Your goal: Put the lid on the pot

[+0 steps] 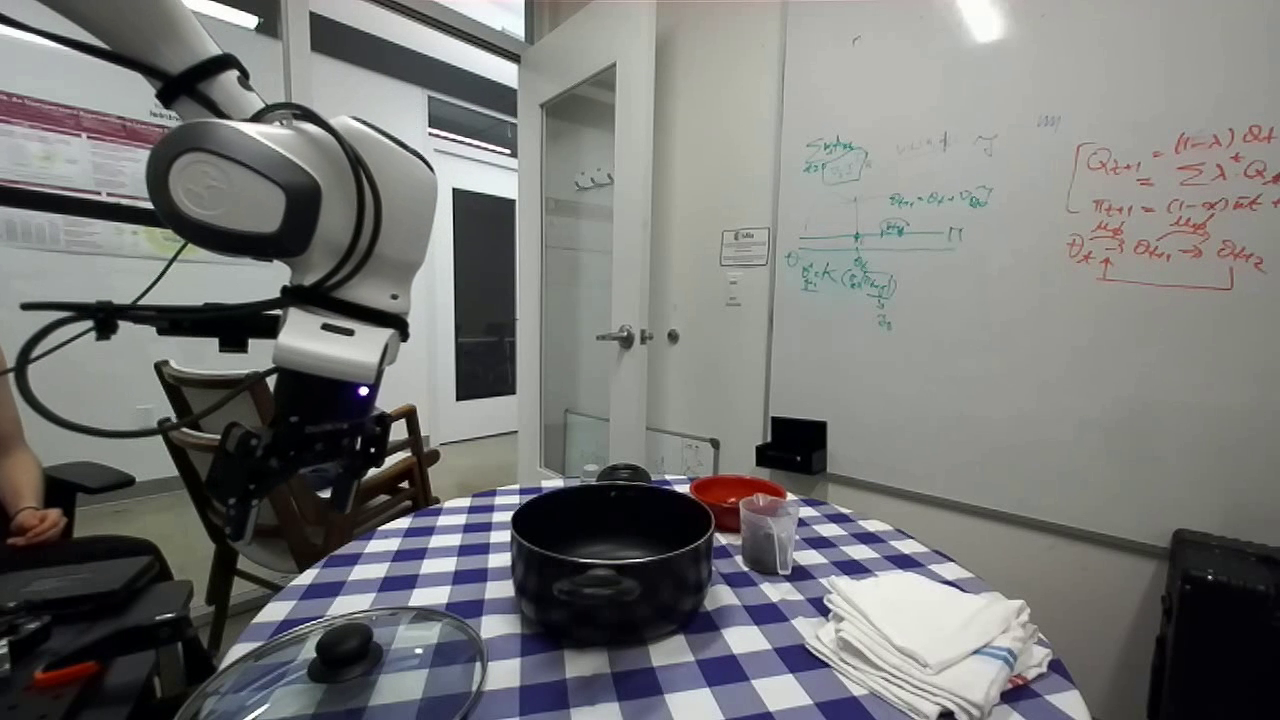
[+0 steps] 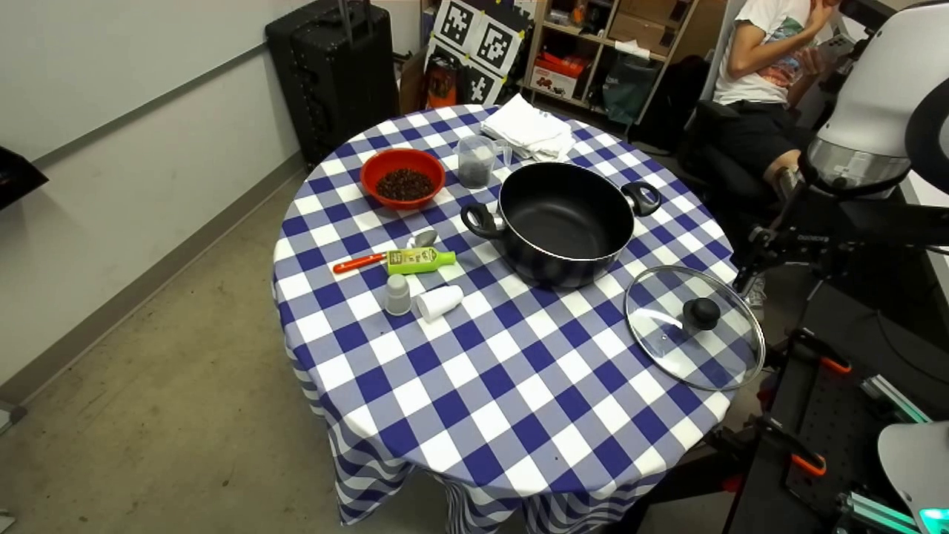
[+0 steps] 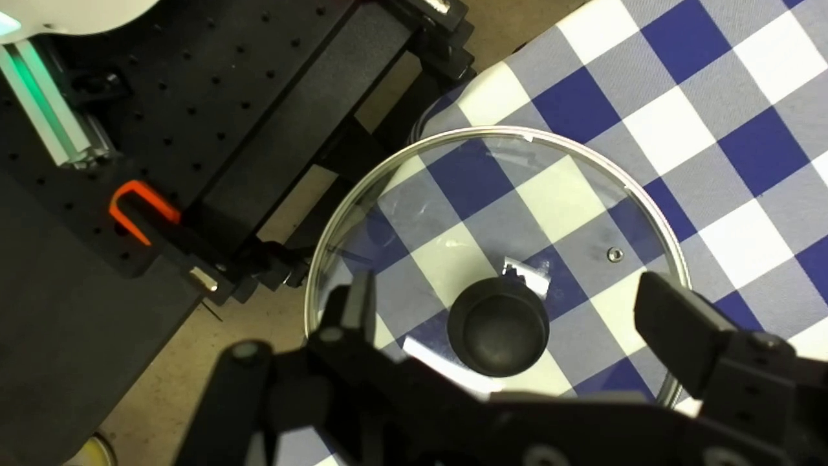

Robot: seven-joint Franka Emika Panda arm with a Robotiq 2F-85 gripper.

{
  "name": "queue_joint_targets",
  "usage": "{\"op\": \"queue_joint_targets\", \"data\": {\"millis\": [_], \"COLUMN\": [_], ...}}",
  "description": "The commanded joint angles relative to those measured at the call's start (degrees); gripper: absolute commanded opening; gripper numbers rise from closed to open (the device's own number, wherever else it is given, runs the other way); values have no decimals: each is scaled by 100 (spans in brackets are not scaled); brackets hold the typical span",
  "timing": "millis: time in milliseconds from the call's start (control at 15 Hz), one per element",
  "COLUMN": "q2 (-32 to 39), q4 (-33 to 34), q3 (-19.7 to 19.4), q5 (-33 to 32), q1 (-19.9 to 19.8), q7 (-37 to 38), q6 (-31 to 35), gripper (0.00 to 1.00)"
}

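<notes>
The glass lid [image 1: 425, 655] with its black knob lies on the checked tablecloth near the table edge by the robot; it also shows in an exterior view [image 2: 663, 345] and in the wrist view [image 3: 446, 252]. The black pot [image 1: 612, 600] stands upright and uncovered beside the lid, further in on the table; its inside looks empty in an exterior view [image 2: 556, 268]. My gripper [image 1: 292, 505] is open and empty, raised above the lid. In the wrist view, my gripper [image 3: 501, 304] has its fingers spread wide, with the knob showing between and below them.
A red bowl [image 2: 373, 187] of brown bits, a clear measuring cup [image 2: 476, 167] and folded white towels [image 2: 528, 130] stand beyond the pot. A green bottle [image 2: 417, 261], a red-handled utensil [image 2: 359, 263] and white cups [image 2: 440, 302] lie on another side. A person sits nearby.
</notes>
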Motion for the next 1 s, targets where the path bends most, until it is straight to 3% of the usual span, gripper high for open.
{"op": "queue_joint_targets", "data": {"millis": [0,933], "q2": [291,1909], "q4": [13,837], "q3": [70,22], "q5": [47,87], "q1": [35,316], "q7": [154,-31], "q6": [278,425], "gripper": [100,100]}}
